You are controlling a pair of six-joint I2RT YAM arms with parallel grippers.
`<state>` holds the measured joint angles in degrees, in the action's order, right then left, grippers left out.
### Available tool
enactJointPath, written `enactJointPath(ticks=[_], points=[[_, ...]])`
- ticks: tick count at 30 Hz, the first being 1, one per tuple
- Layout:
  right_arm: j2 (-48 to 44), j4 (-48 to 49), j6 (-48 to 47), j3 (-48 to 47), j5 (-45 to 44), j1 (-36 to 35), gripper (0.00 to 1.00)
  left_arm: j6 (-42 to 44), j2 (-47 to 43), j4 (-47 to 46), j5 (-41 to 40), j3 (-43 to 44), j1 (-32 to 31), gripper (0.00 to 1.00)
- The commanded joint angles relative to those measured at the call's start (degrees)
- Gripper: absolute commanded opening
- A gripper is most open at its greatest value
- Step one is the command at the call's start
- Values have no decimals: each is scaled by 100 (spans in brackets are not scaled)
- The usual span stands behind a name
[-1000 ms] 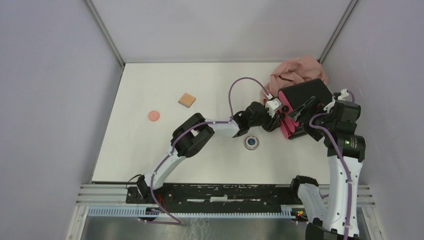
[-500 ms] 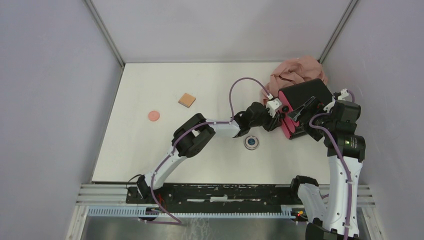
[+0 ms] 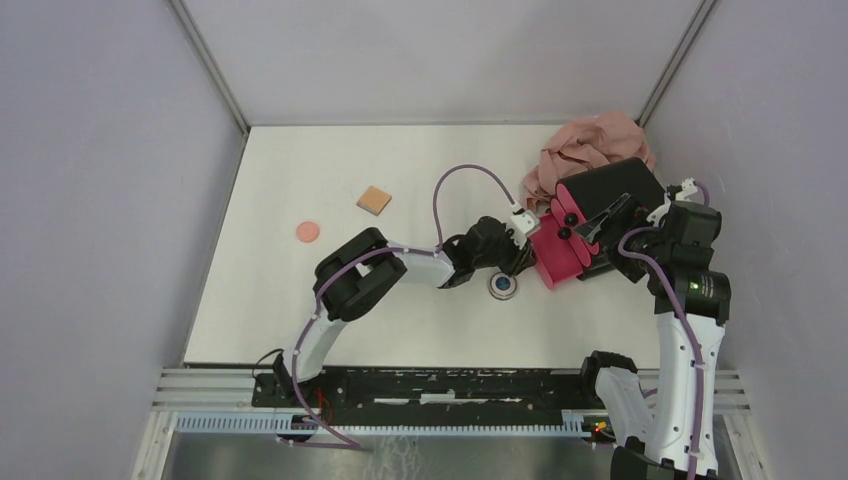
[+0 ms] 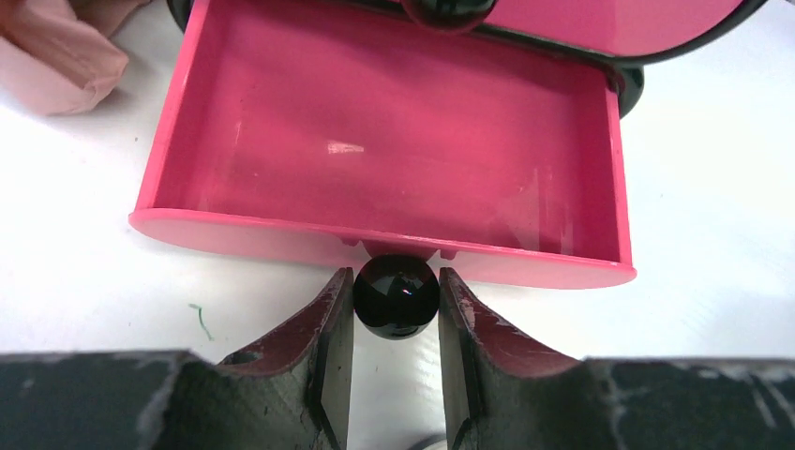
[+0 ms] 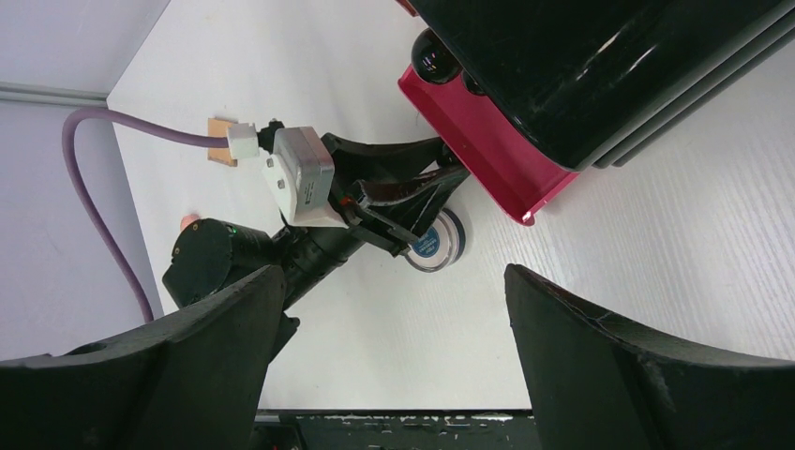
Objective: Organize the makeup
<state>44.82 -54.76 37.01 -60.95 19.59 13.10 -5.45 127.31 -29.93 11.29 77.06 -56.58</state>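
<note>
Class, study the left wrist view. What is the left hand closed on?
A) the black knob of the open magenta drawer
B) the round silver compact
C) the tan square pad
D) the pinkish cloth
A: the left hand clamps the black knob on the front of the open magenta drawer.

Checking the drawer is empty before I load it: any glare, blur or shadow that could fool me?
Left wrist view: drawer floor sharp, evenly lit, one small white glint near its middle; black knob shows a pinpoint highlight. Right wrist view: black box carries streaky reflections; fingers of the right end effector loom dark in the foreground. Top view: even light, soft shadows only.
</note>
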Motion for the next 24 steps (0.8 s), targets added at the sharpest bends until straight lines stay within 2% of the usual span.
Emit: enactJointPath(ticks=[1, 7, 20, 24], points=[[-61, 189, -44, 60, 100, -33, 94, 270, -518, -396, -35, -310, -44, 14], [-87, 169, -34, 62, 141, -30, 94, 556, -694, -45, -37, -420, -46, 15], [-94, 223, -10, 104, 176, -45, 94, 614, -994, 365, -230, -794, -29, 18], [-96, 238, 1, 112, 186, -48, 94, 570, -1031, 520, -217, -795, -16, 28]])
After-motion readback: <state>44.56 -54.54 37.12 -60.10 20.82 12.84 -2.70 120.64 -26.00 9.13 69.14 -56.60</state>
